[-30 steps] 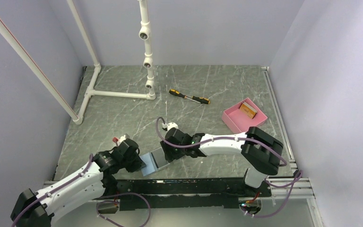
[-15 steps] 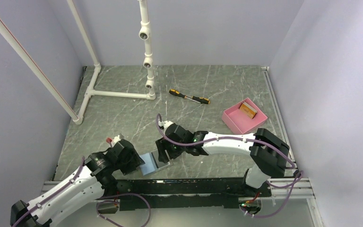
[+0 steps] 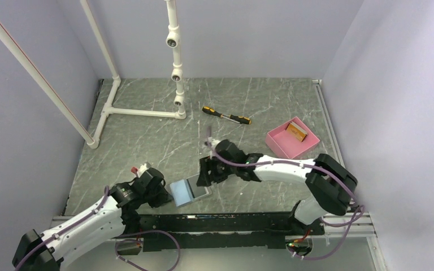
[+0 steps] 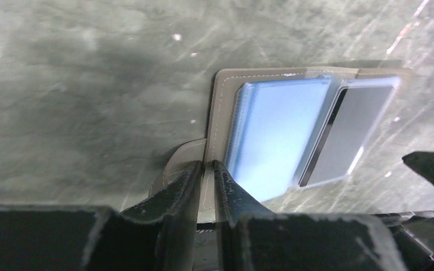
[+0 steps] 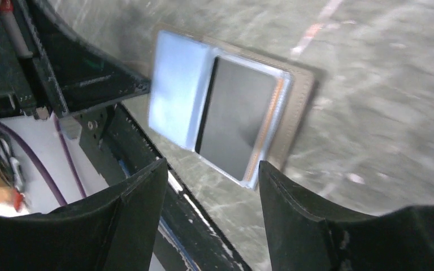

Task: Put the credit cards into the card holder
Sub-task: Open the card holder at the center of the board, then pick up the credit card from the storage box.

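A white pipe frame (image 3: 141,112) stands at the desk's (image 3: 260,96) far left corner. A black-and-yellow screwdriver (image 3: 226,115) lies toward the far edge, and a pink tray (image 3: 278,142) sits near the right edge.

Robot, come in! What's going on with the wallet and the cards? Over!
Left gripper pinching card holder edge. Right gripper open, empty. Wallet lies open, dark card in pocket. Nothing blocking.

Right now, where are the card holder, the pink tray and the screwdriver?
card holder (image 3: 190,191): top view, middle of its open inside.
pink tray (image 3: 289,144): top view, bare pink floor.
screwdriver (image 3: 226,115): top view, halfway along its length.
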You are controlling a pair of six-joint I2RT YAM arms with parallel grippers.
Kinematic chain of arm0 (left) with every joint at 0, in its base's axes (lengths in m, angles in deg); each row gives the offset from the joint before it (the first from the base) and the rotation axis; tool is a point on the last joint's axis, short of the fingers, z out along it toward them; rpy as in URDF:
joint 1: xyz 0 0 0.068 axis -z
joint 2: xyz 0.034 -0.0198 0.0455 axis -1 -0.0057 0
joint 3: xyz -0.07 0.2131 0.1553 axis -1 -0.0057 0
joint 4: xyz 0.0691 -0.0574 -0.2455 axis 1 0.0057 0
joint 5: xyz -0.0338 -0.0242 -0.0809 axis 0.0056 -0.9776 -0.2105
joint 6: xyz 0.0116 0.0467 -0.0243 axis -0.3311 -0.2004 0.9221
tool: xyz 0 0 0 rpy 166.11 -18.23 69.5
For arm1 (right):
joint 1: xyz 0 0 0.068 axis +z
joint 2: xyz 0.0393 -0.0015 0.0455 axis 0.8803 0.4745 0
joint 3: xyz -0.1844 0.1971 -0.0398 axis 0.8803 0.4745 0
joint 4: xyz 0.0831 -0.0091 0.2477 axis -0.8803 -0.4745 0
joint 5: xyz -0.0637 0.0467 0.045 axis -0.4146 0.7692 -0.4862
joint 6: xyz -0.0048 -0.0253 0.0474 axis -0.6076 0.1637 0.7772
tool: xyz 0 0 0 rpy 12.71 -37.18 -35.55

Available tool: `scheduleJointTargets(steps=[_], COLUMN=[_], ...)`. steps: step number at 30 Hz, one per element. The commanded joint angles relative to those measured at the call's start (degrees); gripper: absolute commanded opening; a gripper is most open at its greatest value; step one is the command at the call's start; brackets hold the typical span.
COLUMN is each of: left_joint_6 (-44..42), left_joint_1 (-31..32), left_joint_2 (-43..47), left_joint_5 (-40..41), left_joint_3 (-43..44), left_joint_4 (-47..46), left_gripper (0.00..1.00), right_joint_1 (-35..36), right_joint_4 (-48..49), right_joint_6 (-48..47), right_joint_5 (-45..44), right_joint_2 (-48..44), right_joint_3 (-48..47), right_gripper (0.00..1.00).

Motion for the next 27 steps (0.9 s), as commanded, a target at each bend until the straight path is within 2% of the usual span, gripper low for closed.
scheduleJointTargets(steps=[1,6,9,14,17,20,24,27], left_joint_6=[0.9,0.5,-0.4,-1.3,-3.5,-6.6,-9.7,-11.7], left_joint_1=[0.1,0.1,0.1,0.1,0.1,0.0,0.0,-0.1], left_joint_2=[-0.9,-5.7,-9.1,-17.1,-18.6,-14.0,-7.6,-6.1], left_joint_5=[-1.7,-1.7,-1.2,-4.9,-3.4,-0.7,-2.1,-4.4], left_joint_3=[-4.0,-3.7,-2.4,-2.5,2.5,6.0,8.2,9.4], left_joint_4=[-10.4,-16.4,-18.3,-28.0,-19.1,-10.6,-6.1,-4.2], left_gripper=[0.20,0.16,0.17,0.16,0.13,0.23,0.46,0.57], right_joint_1=[-9.5,-14.1,-16.5,-19.8,-20.5,-21.2,-22.4,-24.9], right_joint_4=[9.1,-2.9,-7.1,-13.6,-19.9,-26.2,-31.8,-30.8], right_joint_6=[4.3,-3.8,-6.5,-9.7,-12.1,-15.8,-22.7,-32.0], right_joint_5=[9.3,3.6,1.5,-1.6,-5.9,-16.1,-36.0,-42.1], right_joint_2=[-6.9,-12.9,-15.0,-16.2,-17.9,-20.6,-20.9,-19.9], right_joint_3=[6.5,4.2,3.4,0.8,-2.5,-6.6,-13.5,-15.5], right_gripper=[0.62,0.62,0.63,0.63,0.65,0.70,0.72,0.86])
